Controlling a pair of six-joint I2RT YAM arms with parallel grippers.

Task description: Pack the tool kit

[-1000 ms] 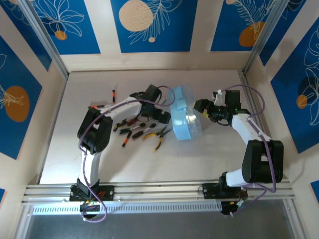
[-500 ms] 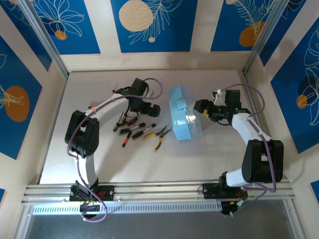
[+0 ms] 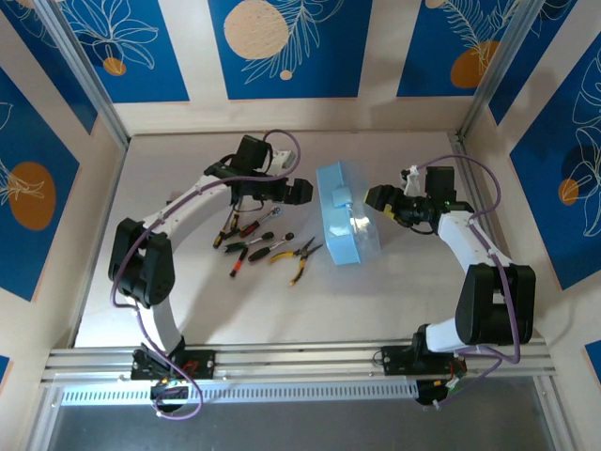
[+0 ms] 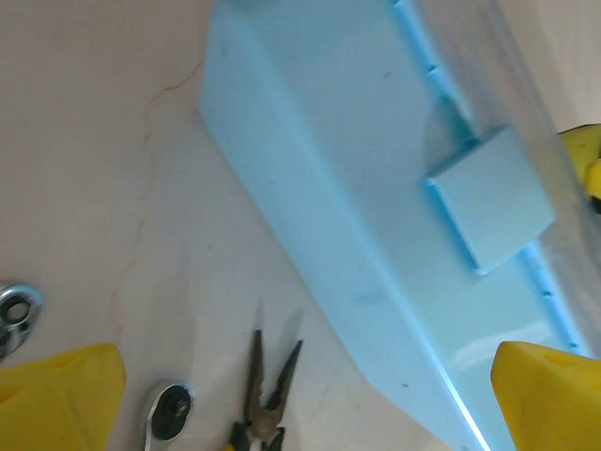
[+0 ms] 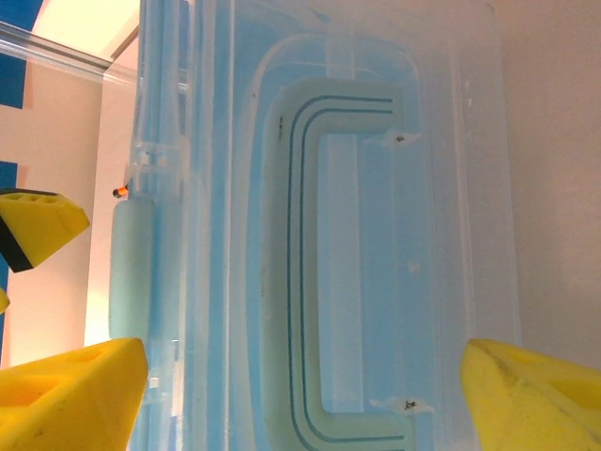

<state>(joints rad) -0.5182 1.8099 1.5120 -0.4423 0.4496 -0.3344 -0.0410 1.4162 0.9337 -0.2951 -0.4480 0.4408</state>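
The light-blue case lies mid-table, its clear lid facing my right gripper. That gripper is open, its yellow fingertips spread on either side of the lid, close to it. My left gripper hovers open at the case's left wall, near the blue latch. Left of the case lie the yellow-handled pliers, with their nose in the left wrist view. Red-and-black screwdrivers and the silver ratchet wrench, its head showing, lie beside them.
The tools lie in a loose heap between the left arm's base and the case. A small black round piece sits among them. Metal rails and panelled walls close in the table on the left, right and back.
My left gripper has risen almost straight up from beside the case's left wall, its elbow moving left. The right arm and the case have stayed put.
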